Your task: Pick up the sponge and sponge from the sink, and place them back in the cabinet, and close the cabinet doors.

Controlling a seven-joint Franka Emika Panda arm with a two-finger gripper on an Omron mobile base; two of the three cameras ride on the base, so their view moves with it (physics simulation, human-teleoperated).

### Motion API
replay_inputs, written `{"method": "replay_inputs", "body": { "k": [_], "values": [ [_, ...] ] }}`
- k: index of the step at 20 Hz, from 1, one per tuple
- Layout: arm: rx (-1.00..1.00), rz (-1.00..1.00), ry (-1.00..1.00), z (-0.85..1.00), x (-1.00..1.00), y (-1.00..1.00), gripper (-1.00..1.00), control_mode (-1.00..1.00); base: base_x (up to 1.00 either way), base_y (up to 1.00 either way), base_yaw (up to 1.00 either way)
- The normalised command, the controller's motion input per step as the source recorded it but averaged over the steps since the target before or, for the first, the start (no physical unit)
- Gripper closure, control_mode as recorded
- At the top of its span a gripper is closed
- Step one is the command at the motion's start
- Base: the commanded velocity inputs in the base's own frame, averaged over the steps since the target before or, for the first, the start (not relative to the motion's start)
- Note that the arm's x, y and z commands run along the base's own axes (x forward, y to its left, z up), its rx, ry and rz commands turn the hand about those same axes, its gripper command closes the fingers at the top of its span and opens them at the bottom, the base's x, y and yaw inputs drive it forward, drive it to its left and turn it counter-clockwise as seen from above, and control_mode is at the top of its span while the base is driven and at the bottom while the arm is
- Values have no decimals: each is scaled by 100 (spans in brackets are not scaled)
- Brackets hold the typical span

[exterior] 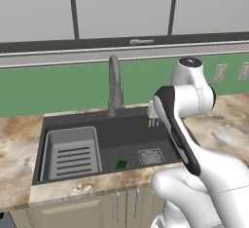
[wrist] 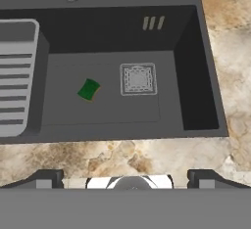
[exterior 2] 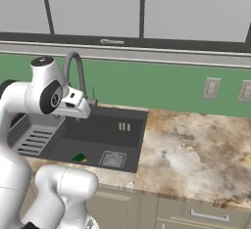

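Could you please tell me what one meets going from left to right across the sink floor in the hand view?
Ribbed rack insert → sponge → square drain → the sink's right wall → marbled counter.

A green-topped sponge point(wrist: 88, 89) lies flat, skewed, on the sink point(wrist: 193, 76) floor. It sits between rack and drain

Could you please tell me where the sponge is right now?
The sponge lies on the sink floor, between the ribbed rack and the square drain, near the front wall in both base views.
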Motion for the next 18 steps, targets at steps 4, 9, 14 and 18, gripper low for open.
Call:
{"method": "replay_inputs", "body": {
  "k": [4, 9, 14, 18],
  "values": [
    [0, 0, 0, -9, 16, 13, -100, -100, 0, 0, 0],
    [0, 0, 0, -8, 9, 9, -100, -100, 0, 0, 0],
    [2, 0, 0, -8, 8, 10, -100, -100, 0, 0, 0],
    [4, 0, 0, -6, 6, 10, -100, -100, 0, 0, 0]
  ]
}}
